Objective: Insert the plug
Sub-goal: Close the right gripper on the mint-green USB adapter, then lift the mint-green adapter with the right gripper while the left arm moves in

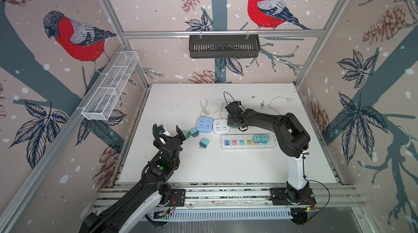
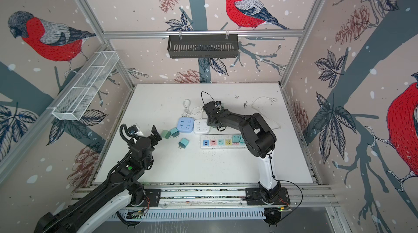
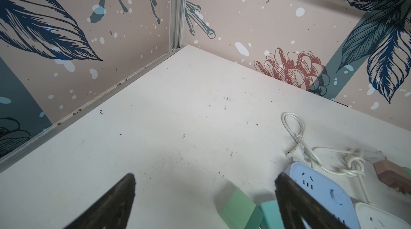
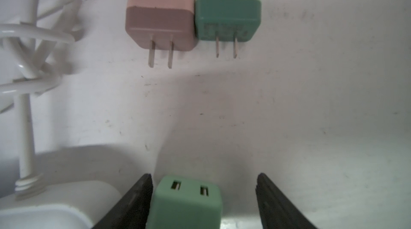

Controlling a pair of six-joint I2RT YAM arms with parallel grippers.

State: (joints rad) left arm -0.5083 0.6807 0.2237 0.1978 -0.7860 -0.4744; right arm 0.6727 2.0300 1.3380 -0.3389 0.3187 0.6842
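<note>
The right tool [image 4: 204, 175] stands part open around a green plug [image 4: 186, 203]: 1 finger [image 4: 138, 201] is right at the plug's side and the other is clear of it, so nothing is clamped. The plug's end with 2 USB slots faces the wrist camera, and it sits just beside the white cube socket [image 1: 220, 126]. Further out on the counter [image 1: 203, 166] lie a pink plug [image 4: 159, 16] and a dark green plug [image 4: 226, 16], touching, each with 2 prongs pointing back toward the tool. Print on the dark green one's prong face is too blurred to read. A knotted white cable [image 4: 24, 116] runs from the white cube socket. A blue cube socket [image 1: 204, 124] sits just beside the white one, and nearer the arms' bases a power strip [image 1: 248, 146] carries 2 teal plugs [image 1: 261, 138]. The left tool [image 3: 205, 175] is spread wide and empty, near 3 loose plugs [image 1: 194, 131].
</note>
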